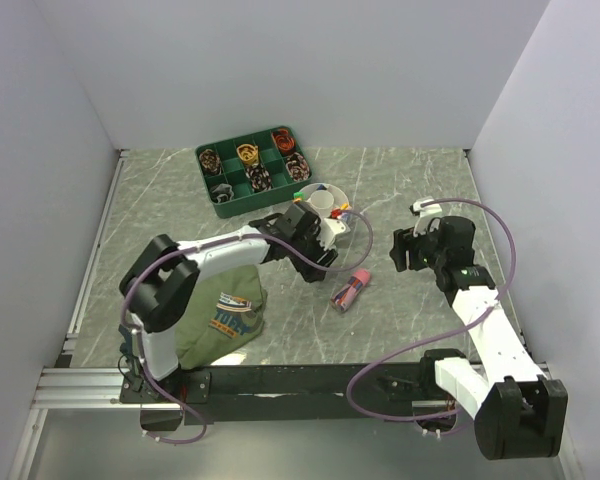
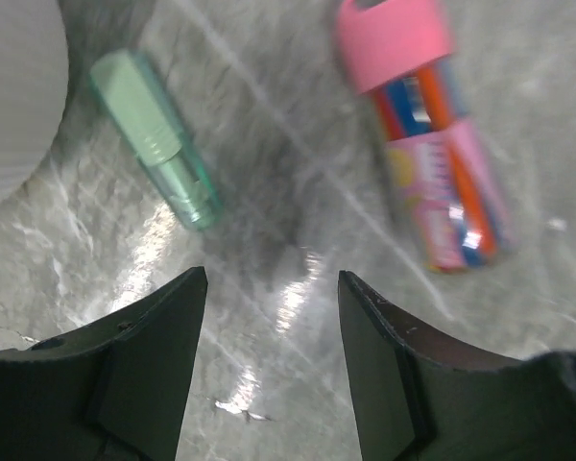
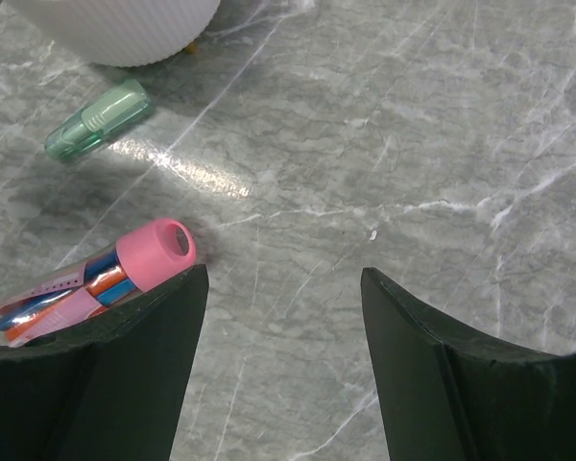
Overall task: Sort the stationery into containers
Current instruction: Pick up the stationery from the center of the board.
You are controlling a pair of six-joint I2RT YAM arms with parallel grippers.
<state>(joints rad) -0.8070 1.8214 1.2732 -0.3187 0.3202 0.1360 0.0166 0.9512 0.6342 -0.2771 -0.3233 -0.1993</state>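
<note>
A round white ribbed cup (image 1: 321, 201) stands mid-table with several coloured pens in it; its wall shows in the left wrist view (image 2: 10, 96) and the right wrist view (image 3: 115, 29). A pale green highlighter (image 2: 154, 139) (image 3: 96, 120) lies on the marble beside the cup. A clear tube of pens with a pink cap (image 1: 350, 290) (image 2: 432, 134) (image 3: 86, 283) lies further out. My left gripper (image 1: 320, 262) (image 2: 271, 279) hovers open over bare marble between the two, holding nothing. My right gripper (image 1: 398, 250) (image 3: 283, 274) is open and empty, to the right of the tube.
A green compartment tray (image 1: 225, 205) of coiled items sits behind the cup at the back. A folded olive-green shirt (image 1: 220, 315) lies under the left arm near the front edge. White walls close in the table on three sides.
</note>
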